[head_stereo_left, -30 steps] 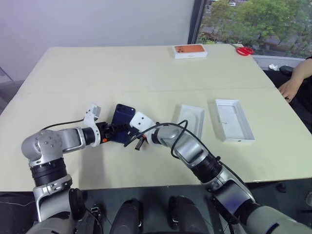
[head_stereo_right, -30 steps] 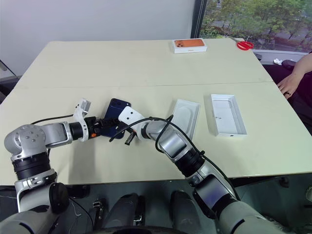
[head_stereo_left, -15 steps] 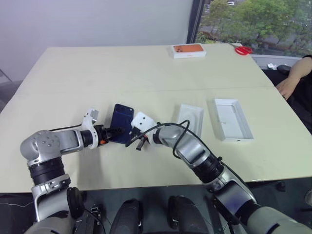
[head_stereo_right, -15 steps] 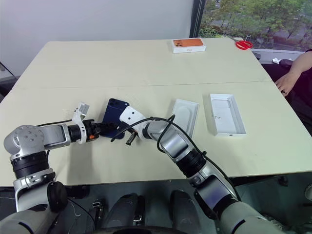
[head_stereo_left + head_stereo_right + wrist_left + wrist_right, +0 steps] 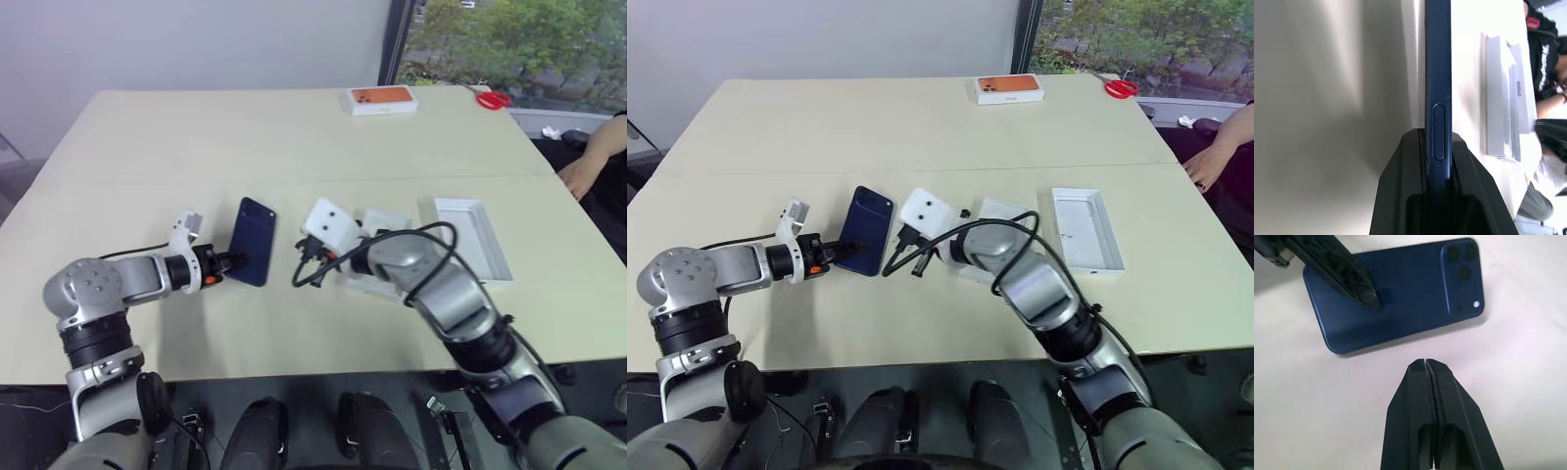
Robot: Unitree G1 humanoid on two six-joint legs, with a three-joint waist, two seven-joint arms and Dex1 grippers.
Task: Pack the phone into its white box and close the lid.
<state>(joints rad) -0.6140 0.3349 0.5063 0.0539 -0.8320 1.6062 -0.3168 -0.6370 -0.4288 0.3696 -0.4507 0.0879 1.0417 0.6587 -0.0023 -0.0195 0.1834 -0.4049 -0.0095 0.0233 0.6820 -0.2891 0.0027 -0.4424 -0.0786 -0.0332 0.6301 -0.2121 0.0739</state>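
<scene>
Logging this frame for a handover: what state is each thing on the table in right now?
phone: pinched at its near end by the left claw, camera side up.
right claw: shut, empty, apart from the phone.
white box: open, empty.
white insert: lying beside the box, partly hidden by the right arm.
orange-topped box: closed, at the far edge.
scissors: lying flat.

Both arms: silver-grey rounded metal shells, black ribbed joint bands between segments. Left gripper [image 5: 231, 262]: two black matte fingers, orange ring behind them, small white angular camera block [image 5: 186, 226] at its 11 o'clock. Thin black cable [image 5: 132, 255] trails from wrist over forearm. Right arm: white rounded square camera housing [image 5: 328, 223] with two dark dots; black looping cable [image 5: 431, 233] over forearm, dark plug hanging below housing. Right gripper [image 5: 1426, 364]: black tapered fingers, ridged inner faces.
</scene>
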